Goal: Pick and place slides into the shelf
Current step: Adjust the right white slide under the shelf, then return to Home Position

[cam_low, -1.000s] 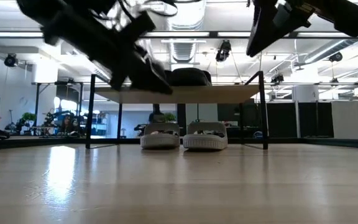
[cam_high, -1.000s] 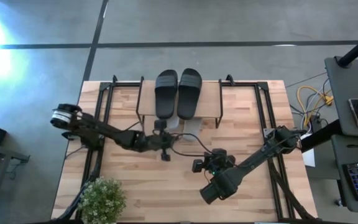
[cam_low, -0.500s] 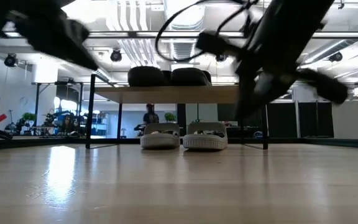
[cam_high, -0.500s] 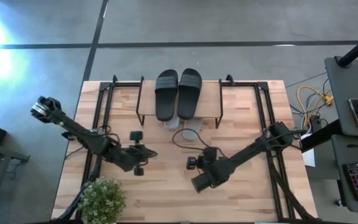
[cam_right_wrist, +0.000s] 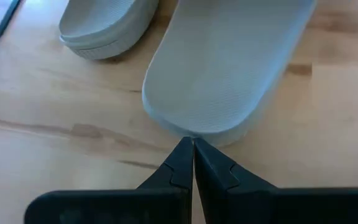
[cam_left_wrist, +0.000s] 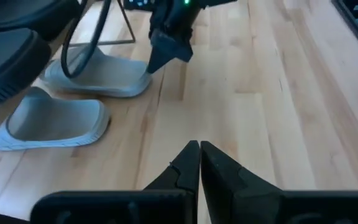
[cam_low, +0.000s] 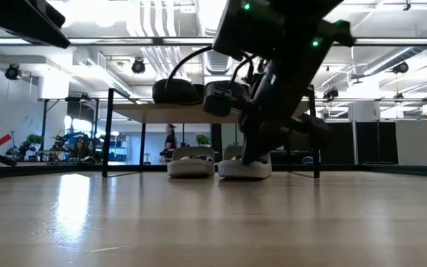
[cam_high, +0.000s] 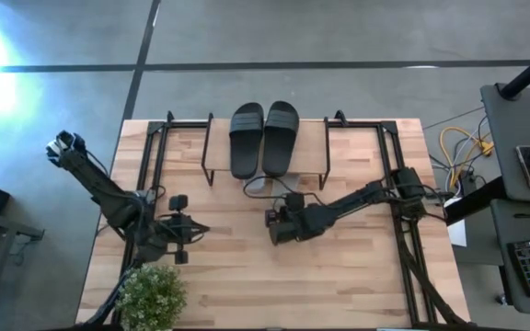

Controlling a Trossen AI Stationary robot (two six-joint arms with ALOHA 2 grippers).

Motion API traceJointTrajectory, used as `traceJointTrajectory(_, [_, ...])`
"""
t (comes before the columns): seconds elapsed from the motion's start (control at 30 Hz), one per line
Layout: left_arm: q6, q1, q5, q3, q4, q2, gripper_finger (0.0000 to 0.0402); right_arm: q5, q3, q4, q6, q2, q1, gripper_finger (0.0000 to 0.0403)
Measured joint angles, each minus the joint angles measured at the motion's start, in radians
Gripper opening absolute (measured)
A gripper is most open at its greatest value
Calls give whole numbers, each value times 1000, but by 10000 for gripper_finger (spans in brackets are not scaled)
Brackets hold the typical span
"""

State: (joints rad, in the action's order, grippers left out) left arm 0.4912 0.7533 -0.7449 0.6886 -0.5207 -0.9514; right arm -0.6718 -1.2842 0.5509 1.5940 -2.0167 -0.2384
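Observation:
Two black slides (cam_high: 263,138) lie side by side on the shelf's plank top (cam_high: 311,152). Two pale grey-green slides (cam_low: 191,165) rest sole-down on the table beneath it. My right gripper (cam_right_wrist: 193,144) is shut, at the near end of the right pale slide (cam_right_wrist: 229,68); the low view shows this right gripper (cam_low: 252,156) reaching down in front of that slide. My left gripper (cam_left_wrist: 199,146) is shut and touches nothing. It hangs over the table's left near part (cam_high: 201,228), beside the plant. My right gripper meets the right pale slide with its shut fingertips at the rim of the slide's near end (cam_right_wrist: 194,133). The fingers slant down from the table's near side. The slide lies flat on the table under the shelf.
A potted plant (cam_high: 150,294) stands at the table's left near corner, close to my left arm. Black frame rails (cam_high: 159,165) run along both sides of the table. The shelf's thin wire legs (cam_low: 110,133) flank the pale slides. Bare tabletop (cam_high: 247,285) lies near of the shelf.
My left gripper has drawn back from the shelf's front toward the table's left near corner. My right gripper has swung from the near middle of the table toward the shelf and come down at the right pale slide's near end. The slides have kept their places.

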Motion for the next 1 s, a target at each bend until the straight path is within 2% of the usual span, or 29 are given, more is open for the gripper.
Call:
traceJointTrajectory(0.2, [0,4,-47,-7,-68,49,0,38,9,-9,-111,0,72,8])
traceJointTrajectory(0.43, [-4,4,-76,-10,-117,70,0,-57,8,-2,-72,0,109,8])
traceJointTrajectory(0.6, [-6,4,-76,-23,-124,64,0,-67,-43,-5,-95,0,78,9])
traceJointTrajectory(0.73, [-1,-16,-65,-21,-119,75,0,-53,-127,-7,-121,21,3,8])
traceJointTrajectory(0.8, [-23,-42,-7,-10,-94,98,0,-22,-177,-5,-162,48,-42,9])
traceJointTrajectory(0.93, [-164,-139,287,-19,96,172,0,62,-285,98,-268,105,-126,9])
traceJointTrajectory(1.0, [-207,-202,397,-32,172,207,0,94,-333,142,-263,132,-163,8])
